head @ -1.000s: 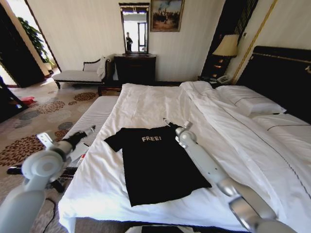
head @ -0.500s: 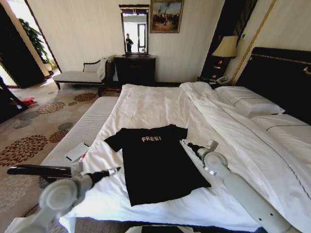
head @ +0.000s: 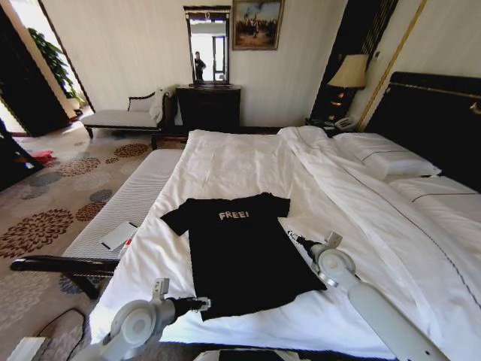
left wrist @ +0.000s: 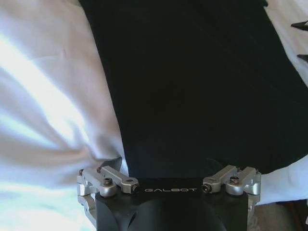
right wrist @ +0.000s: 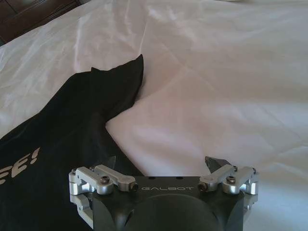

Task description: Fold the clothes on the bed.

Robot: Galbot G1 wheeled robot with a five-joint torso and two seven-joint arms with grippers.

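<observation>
while the t-shirt (head: 240,252) lies flat, left pincer (head: 201,304) meets its hem.

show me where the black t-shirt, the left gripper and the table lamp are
black cotton T-shirt with white FREE! lettering (head: 240,256), head view, middle of the chest panel
left gripper (head: 201,304), head view, at its fingertips by the shirt's near hem corner
cream-shaded table lamp (head: 350,71), head view, on the shade
</observation>
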